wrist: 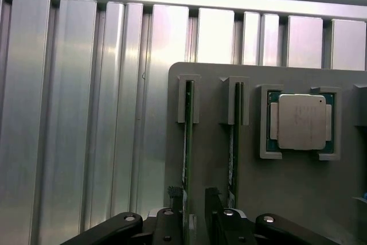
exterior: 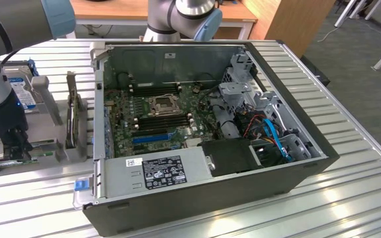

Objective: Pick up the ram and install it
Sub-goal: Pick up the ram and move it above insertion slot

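Gripper [wrist: 194,197]: part open, low over the gray holder [wrist: 298,199], one of its fingers [wrist: 174,194] on each side of the ram, not pinching it.
Ram [wrist: 187,142]: green stick on edge in its holder slot, running out from between the fingers; a gap shows towards the finger nearer the second ram.
Second ram [wrist: 234,142]: alike, in the next slot, just outside the fingers.
Processor [wrist: 301,121]: silver square lying flat in a pocket, beyond the second ram from the gripper.
Computer case [exterior: 210,193]: open, motherboard [exterior: 157,114] showing, well apart from the gripper, towards the exterior view's right.
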{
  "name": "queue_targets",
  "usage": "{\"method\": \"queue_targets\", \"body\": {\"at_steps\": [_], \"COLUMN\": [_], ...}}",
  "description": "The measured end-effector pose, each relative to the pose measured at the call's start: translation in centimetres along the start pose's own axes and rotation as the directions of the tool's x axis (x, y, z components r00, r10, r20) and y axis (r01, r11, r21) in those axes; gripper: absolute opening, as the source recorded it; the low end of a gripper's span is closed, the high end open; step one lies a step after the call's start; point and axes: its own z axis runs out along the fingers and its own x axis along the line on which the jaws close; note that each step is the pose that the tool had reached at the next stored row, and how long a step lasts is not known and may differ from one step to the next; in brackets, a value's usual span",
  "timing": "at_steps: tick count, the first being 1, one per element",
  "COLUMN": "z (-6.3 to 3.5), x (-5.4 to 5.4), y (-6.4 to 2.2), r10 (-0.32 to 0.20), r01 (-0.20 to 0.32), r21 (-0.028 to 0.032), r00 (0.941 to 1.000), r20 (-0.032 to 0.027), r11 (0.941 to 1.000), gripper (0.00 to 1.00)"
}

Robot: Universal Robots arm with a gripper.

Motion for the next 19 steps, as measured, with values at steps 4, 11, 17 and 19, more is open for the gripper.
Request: {"method": "queue_targets", "body": {"at_steps": [4,11,17,19], "z": [0.11,0.15,0.15,0.15], "x": [0.00,0.01,0.27,0.32], "y": [-0.01,-0.01,0.01,0.01], "r10": [0.000,0.000,0.000,0.000], "r01": [0.000,0.000,0.000,0.000], "r21": [0.0001,0.0000,0.0000,0.0000], "r00": [1.0000,1.0000,1.0000,1.0000], "r20": [0.0001,0.0000,0.0000,0.0000], "r11": [1.0000,1.0000,1.0000,1.0000], "gripper": [0.29,0.29,0.29,0.29]}}
